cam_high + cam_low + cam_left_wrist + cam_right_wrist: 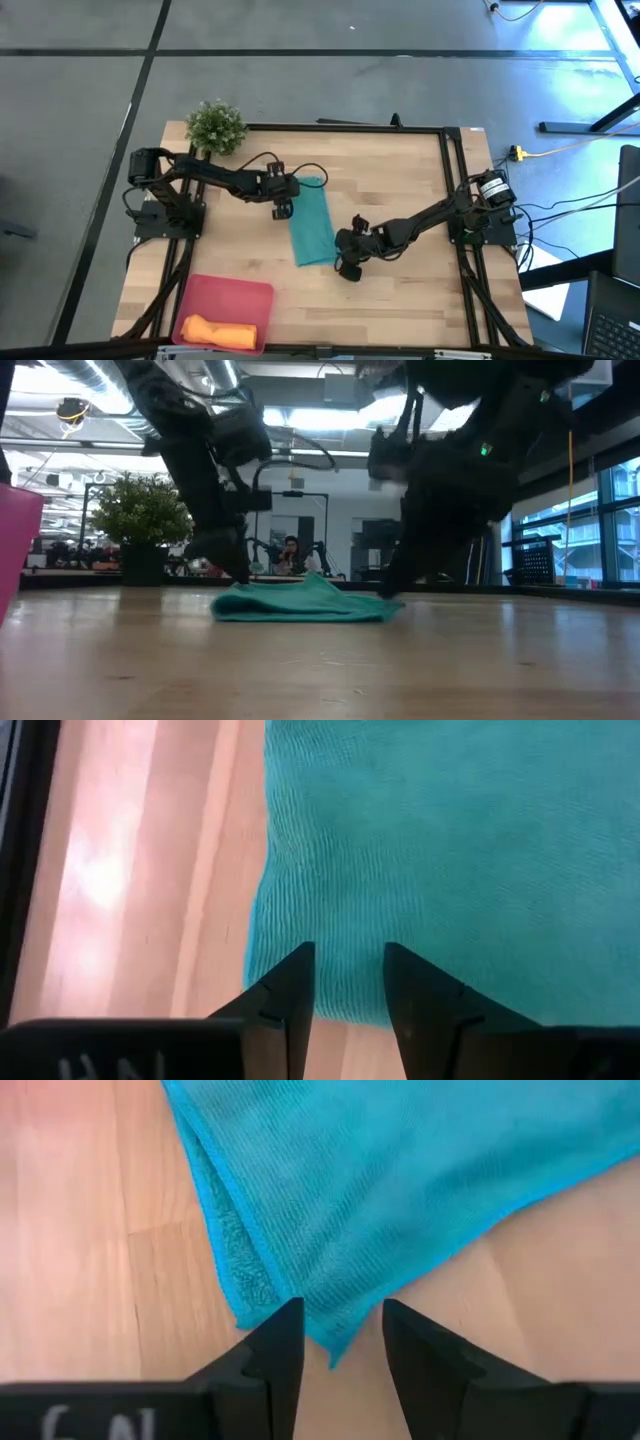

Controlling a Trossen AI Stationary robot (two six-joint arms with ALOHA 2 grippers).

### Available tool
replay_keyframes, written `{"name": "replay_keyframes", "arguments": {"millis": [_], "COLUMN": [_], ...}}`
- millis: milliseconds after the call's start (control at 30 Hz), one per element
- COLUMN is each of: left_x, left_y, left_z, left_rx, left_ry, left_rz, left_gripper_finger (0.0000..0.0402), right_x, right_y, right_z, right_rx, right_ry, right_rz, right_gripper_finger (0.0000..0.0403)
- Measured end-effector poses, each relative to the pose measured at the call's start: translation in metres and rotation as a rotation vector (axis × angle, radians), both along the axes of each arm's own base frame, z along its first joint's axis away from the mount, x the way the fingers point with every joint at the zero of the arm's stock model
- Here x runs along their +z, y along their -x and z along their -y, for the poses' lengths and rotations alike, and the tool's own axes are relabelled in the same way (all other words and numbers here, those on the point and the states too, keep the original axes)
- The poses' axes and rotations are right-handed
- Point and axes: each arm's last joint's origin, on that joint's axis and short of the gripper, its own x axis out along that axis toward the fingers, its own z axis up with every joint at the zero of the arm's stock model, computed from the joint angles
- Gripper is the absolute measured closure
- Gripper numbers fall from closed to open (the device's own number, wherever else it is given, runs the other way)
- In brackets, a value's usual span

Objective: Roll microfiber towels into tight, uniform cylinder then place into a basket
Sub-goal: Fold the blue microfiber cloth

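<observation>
Both grippers parted: left gripper point(348, 982) over teal towel point(311, 226) far edge, right gripper point(342, 1338) at its near corner. Orange towel point(215, 330) rolled inside basket point(231, 292). Partly cut-off writing on both grippers.

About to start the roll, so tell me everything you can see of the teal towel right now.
The teal towel is a soft, finely ribbed cloth with a stitched hem, folded into a narrow strip, not yet rolled. It lies flat mid-table on the wooden table, slightly rumpled. The left pincer is open over one end's edge; the right pincer is open at the opposite end's corner.
</observation>
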Motion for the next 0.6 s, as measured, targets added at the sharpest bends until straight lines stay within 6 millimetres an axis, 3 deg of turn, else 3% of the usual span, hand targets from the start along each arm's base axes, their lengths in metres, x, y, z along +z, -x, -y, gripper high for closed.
{"name": "replay_keyframes", "arguments": {"millis": [267,367,600], "left_x": [0.036,0.046,0.051], "left_y": [0.01,0.015,0.021], "left_z": [0.032,0.051,0.093], "left_rx": [-0.037,-0.062,-0.143], "left_ry": [0.028,0.058,0.122], "left_rz": [0.102,0.14,0.184], "left_gripper_finger": [0.0292,0.0292,0.0292], "right_x": [0.024,0.02,-0.004], "right_y": [-0.005,-0.003,-0.009], "right_z": [-0.021,-0.027,-0.025], "right_rx": [0.31,0.434,0.475], "right_ry": [0.219,0.302,0.357], "right_rz": [0.057,0.039,0.002], "right_gripper_finger": [0.0264,0.0264,0.0264]}}
